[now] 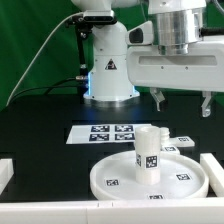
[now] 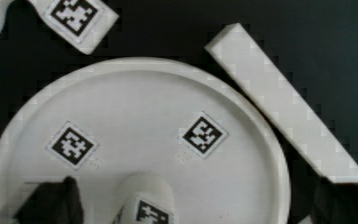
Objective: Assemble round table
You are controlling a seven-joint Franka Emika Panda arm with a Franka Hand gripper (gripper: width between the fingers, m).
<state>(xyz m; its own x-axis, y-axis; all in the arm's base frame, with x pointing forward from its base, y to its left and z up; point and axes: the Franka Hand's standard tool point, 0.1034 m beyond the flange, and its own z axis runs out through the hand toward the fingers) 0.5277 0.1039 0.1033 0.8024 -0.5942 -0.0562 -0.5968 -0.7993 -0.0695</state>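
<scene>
End effector wide, empty; post upright @ disc ctr, below.

A green backdrop hung behind a black table. A flat white marker board lay on the tabletop. White rails stood along the table's near edges.

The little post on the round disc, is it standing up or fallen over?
Standing up: the post rises straight from the middle of the round disc.
</scene>
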